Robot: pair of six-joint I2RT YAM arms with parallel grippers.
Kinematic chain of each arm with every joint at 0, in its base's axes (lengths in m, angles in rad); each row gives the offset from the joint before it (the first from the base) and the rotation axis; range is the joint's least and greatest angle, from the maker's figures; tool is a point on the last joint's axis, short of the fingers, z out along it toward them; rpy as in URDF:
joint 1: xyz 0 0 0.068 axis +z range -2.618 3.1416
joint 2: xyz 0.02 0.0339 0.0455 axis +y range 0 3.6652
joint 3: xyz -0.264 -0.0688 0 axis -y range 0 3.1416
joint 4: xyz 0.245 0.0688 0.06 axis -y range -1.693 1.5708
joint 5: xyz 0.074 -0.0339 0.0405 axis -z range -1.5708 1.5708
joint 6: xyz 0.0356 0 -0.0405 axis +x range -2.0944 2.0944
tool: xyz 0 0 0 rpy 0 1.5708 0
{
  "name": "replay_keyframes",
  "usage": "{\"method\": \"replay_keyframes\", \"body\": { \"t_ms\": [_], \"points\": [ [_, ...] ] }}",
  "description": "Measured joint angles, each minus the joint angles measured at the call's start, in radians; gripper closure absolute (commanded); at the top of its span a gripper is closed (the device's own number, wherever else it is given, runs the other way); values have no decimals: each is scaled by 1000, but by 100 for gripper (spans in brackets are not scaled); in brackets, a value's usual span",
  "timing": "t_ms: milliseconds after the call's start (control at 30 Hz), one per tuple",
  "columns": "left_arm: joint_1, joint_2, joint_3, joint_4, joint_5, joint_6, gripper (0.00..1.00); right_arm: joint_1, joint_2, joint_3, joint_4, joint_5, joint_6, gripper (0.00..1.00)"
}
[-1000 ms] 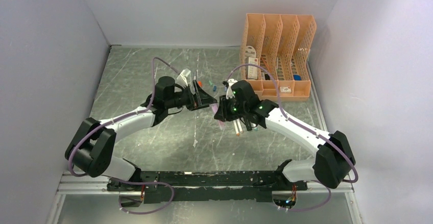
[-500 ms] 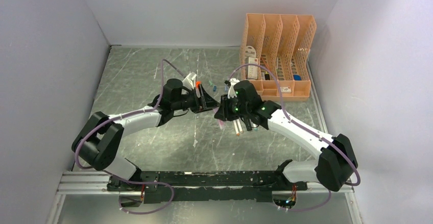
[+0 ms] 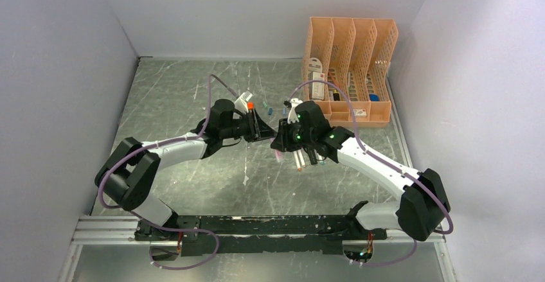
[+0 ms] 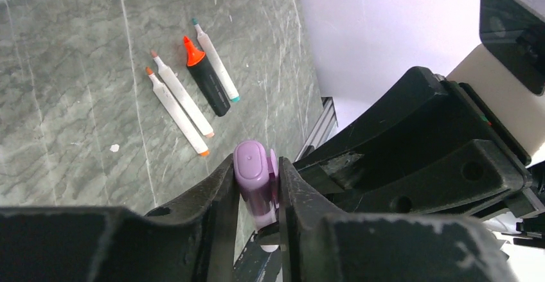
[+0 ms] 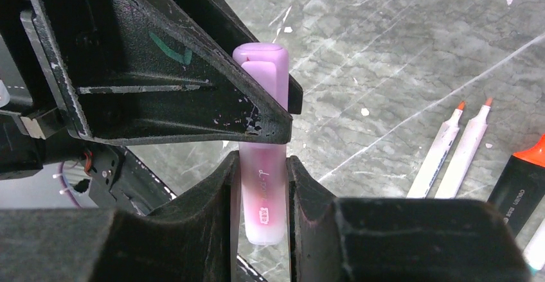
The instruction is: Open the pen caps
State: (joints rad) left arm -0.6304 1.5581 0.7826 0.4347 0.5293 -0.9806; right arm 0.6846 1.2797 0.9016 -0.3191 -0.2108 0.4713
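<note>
Uncapping the pink pen (image 5: 263, 212), held above the counter (image 4: 64, 70) between the two arms. Clamping the left pincer (image 4: 256, 169) on the lilac cap (image 4: 250, 163), narrowed to the cap's width. Clamping the right pincer (image 5: 261, 166) on the barrel just below that cap. Likely calling next for the right pincer to open and let go of the barrel, keeping the left grip firm.

I'm working in what looks like a robotics lab cell: 3 plain pale walls (image 3: 257, 12) box in a grey marbled table (image 3: 186, 89), my left arm (image 3: 173, 147) and right arm (image 3: 376, 160) sit bolted to a metal rail (image 3: 103, 232), a peach file organiser (image 3: 350, 44) at the back.
</note>
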Motion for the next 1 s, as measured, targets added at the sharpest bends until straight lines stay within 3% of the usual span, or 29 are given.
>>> {"method": "replay_keyframes", "body": {
  "t_ms": [133, 200, 267, 400, 667, 1000],
  "points": [
    [-1, 6, 7, 3, 5, -1, 82, -3, 0, -1, 0, 0, 0, 90],
    [-1, 10, 9, 3, 9, -1, 82, -3, 0, -1, 0, 0, 0, 79],
    [-1, 12, 11, 4, 15, 0, 82, -3, 0, -1, -3, 0, 0, 60],
    [-1, 17, 11, 5, 26, 15, 83, -8, -6, -1, -24, -10, -7, 43],
    [6, 28, 11, 84, 105, 32, 83, -121, -127, -34, -79, -114, -34, 40],
    [7, 29, -15, 460, 272, -68, 82, -254, -219, -165, 76, -499, 43, 41]
  ]
}}
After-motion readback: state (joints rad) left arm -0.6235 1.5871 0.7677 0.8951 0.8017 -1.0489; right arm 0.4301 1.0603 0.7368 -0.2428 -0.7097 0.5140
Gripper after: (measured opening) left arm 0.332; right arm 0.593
